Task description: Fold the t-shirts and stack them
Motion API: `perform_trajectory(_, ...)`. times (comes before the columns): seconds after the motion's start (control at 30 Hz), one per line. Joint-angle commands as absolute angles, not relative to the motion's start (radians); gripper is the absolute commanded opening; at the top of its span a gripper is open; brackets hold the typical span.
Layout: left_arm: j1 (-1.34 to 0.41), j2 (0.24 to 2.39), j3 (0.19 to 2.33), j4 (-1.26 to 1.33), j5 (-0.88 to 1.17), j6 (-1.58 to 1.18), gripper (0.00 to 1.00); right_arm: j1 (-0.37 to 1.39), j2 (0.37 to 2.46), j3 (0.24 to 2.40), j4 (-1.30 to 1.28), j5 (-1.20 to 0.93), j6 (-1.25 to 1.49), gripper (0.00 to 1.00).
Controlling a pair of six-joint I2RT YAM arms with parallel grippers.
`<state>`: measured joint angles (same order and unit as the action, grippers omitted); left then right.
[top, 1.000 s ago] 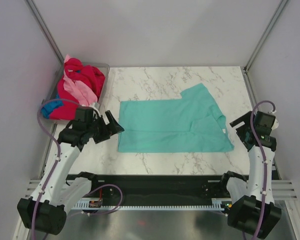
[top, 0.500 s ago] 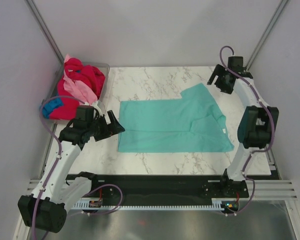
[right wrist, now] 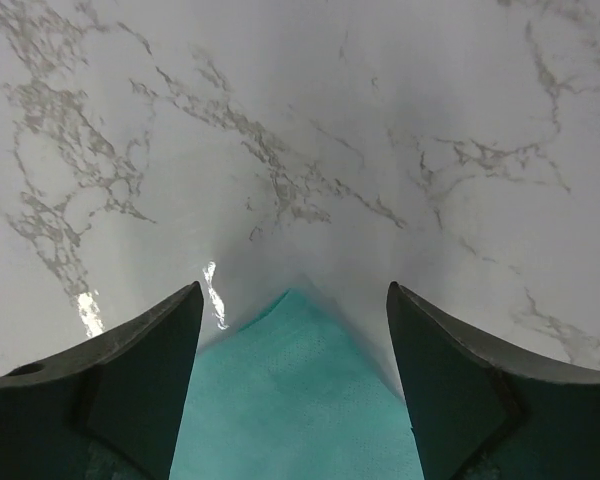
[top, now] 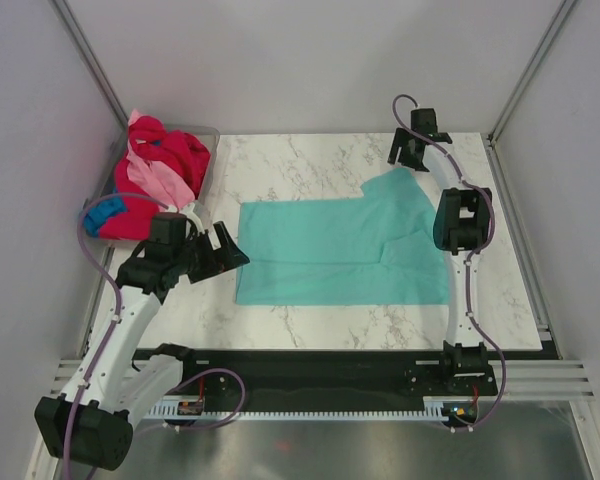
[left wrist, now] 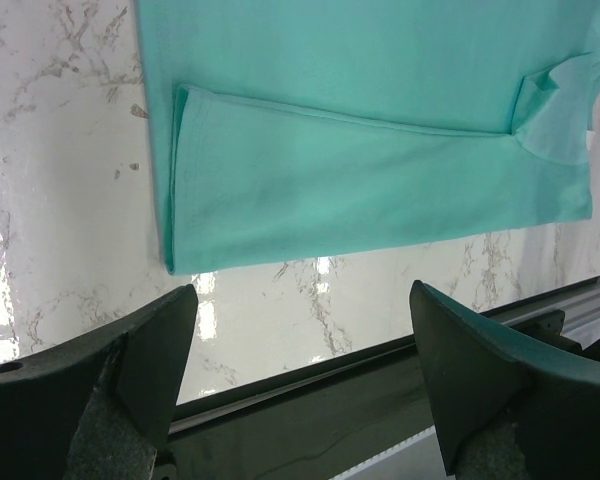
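One teal t-shirt [top: 330, 250] lies flat in the middle of the marble table, its near part folded over lengthwise [left wrist: 380, 200]. My right gripper [top: 404, 160] is stretched to the far side and hovers open just above the tip of the shirt's far sleeve [right wrist: 300, 400], which shows between its fingers [right wrist: 130, 380]. My left gripper [top: 232, 250] hangs open just left of the shirt's left edge, with nothing between its fingers [left wrist: 130, 350]. The other t-shirts, red, pink and blue [top: 160, 170], are heaped at the far left.
The heap sits in and spills over a grey translucent tub [top: 212, 133] at the table's far left corner. The right arm's links [top: 460, 220] lie over the teal shirt's right edge. Grey walls close in the table, and a black rail [top: 310, 375] runs along the near edge.
The right arm has swung from the near right of the table out to the far side, ending over the teal shirt's far sleeve tip. The left arm has barely moved.
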<state>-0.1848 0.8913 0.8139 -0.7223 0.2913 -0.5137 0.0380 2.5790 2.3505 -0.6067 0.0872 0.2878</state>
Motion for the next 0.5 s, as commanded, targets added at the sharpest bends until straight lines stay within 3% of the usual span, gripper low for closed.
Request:
perform_trajectory(0.0, -0.181, 0.881, 0.810, -0.684, 0.308, -0.476, 0.94, 0.057, 2.605, 2.387, -0.615, 0.123, 0.256, 0.81)
perform_trajectory(0.17, -0.181, 0.888, 0.810, -0.684, 0.308, -0.476, 0.94, 0.080, 2.588, 2.284, -0.571, 0.149, 0.264, 0.63)
perform_trajectory(0.2, -0.181, 0.888, 0.810, -0.684, 0.307, -0.476, 0.94, 0.080, 2.583, 2.275, -0.565, 0.152, 0.270, 0.51)
perform_trajectory(0.3, -0.179, 0.890, 0.810, -0.684, 0.298, -0.479, 0.94, 0.080, 2.574, 2.243, -0.558, 0.156, 0.271, 0.28)
perform_trajectory(0.37, -0.179, 0.903, 0.808, -0.677, 0.284, -0.483, 0.94, 0.080, 2.562, 2.220, -0.552, 0.167, 0.265, 0.22)
perform_trajectory(0.4, -0.179, 0.932, 0.807, -0.666, 0.263, -0.489, 0.93, 0.077, 2.554, 2.215, -0.549, 0.176, 0.258, 0.11)
perform_trajectory(0.47, -0.181, 0.992, 0.827, -0.632, 0.221, -0.486, 0.93, 0.078, 2.550, 2.212, -0.545, 0.176, 0.249, 0.00)
